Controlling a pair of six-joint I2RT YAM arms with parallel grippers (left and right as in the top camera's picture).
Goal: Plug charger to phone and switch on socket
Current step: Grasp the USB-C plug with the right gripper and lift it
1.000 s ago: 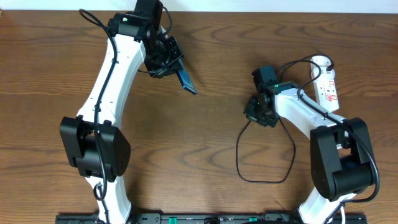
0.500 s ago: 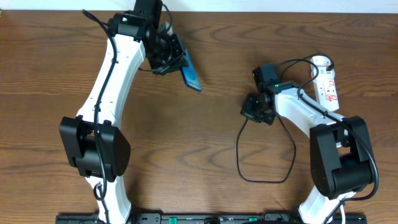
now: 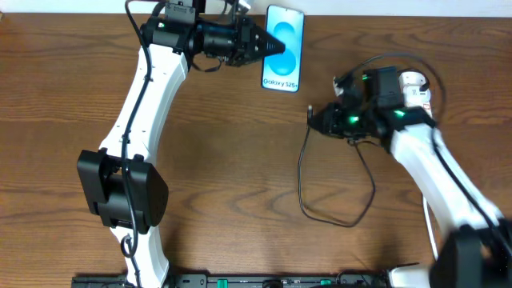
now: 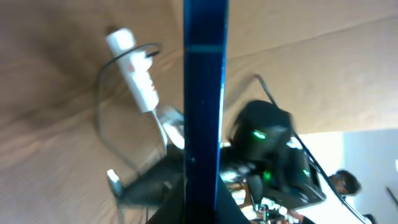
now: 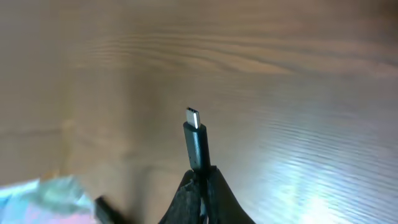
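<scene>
My left gripper [image 3: 274, 48] is shut on the phone [image 3: 284, 46], held up at the back of the table with its blue screen facing the overhead camera. In the left wrist view the phone [image 4: 204, 93] shows edge-on between the fingers [image 4: 202, 208]. My right gripper [image 3: 317, 122] is shut on the charger, whose black connector tip [image 5: 196, 140] sticks up from the closed fingers [image 5: 202, 180]. The charger cable [image 3: 336, 212] loops over the table below. The socket [image 3: 416, 86], a white power strip, lies at the back right, partly hidden by my right arm; it also shows in the left wrist view [image 4: 134, 71].
The wooden table [image 3: 240, 200] fills the overhead view. The left arm's base [image 3: 120, 192] stands at the front left. A dark rail [image 3: 240, 282] runs along the front edge.
My left gripper has swung the phone right and toward the back, turning its screen to face up. My right arm has risen and shifted toward the phone with the charger tip.
</scene>
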